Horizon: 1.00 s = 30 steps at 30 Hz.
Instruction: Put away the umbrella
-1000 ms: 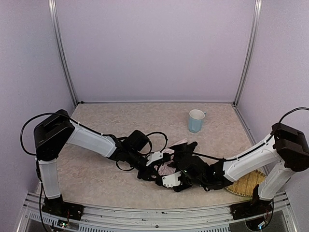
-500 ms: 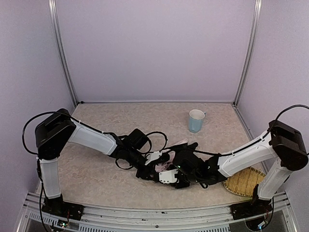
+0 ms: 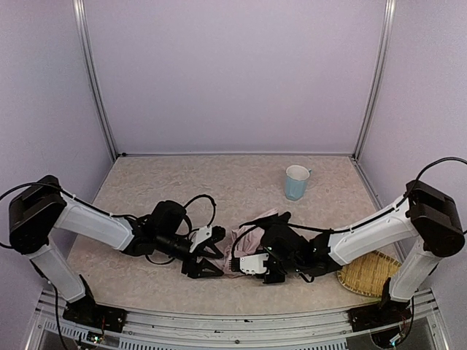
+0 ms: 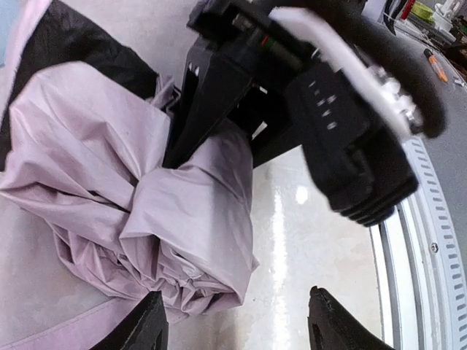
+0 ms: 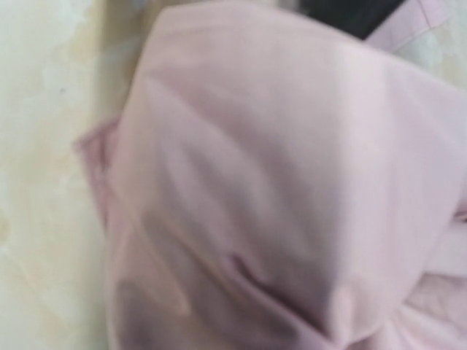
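While the umbrella [image 3: 246,237] lies crumpled on the table [image 3: 160,189] near the front edge, between the two arms, we log both grippers. On the left gripper [image 3: 215,255] the fingers are spread with nothing between them, just beside the fabric and not touching it. On the right gripper [image 3: 238,259], seen from the left wrist view, the dark fingers are closed in on a bunched fold of pink fabric. Its own camera shows only cloth, so we cannot judge how firm that pinch is.

Handling, our judgement: light overall. The canopy is thin, soft and slick, so it will likely slide, stretch and unfold rather than carry the whole thing. Ribs under the cloth are probably thin and easily bent, so we avoid squeezing hard across the heap.

The shaft or the handle, being stiff, would give the best hold, but neither is visible now. Only the black lining [image 4: 80,51] shows, at one edge. Failing those, we take a thick gathered bundle, not a single layer.

The cup [image 3: 296,181] stands well apart behind, and the woven tray [image 3: 368,275] sits to the right.
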Each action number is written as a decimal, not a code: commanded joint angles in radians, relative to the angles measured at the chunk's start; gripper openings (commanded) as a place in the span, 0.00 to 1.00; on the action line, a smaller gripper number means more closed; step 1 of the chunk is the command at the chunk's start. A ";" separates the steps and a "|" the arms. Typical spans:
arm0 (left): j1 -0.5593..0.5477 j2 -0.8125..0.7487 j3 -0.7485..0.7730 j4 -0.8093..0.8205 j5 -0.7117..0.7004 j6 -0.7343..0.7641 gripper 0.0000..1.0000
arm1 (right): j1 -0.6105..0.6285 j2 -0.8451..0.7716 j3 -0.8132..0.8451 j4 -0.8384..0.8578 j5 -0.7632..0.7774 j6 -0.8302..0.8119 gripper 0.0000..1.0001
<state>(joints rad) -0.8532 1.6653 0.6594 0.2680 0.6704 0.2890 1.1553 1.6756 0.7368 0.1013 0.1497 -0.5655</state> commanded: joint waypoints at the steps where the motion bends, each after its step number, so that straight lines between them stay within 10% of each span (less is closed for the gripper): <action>1: 0.009 -0.098 -0.088 0.219 -0.069 -0.041 0.64 | -0.020 0.000 -0.010 -0.113 -0.064 0.057 0.19; 11: 0.017 -0.164 -0.173 0.265 -0.179 -0.057 0.62 | -0.130 -0.095 0.030 -0.162 -0.387 0.160 0.11; 30: -0.053 0.069 -0.092 0.347 -0.264 -0.058 0.57 | -0.278 -0.285 -0.053 -0.013 -0.534 0.298 0.05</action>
<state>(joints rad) -0.8921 1.6894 0.5087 0.5907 0.4385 0.2245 0.8928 1.4124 0.6971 0.0383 -0.3347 -0.3069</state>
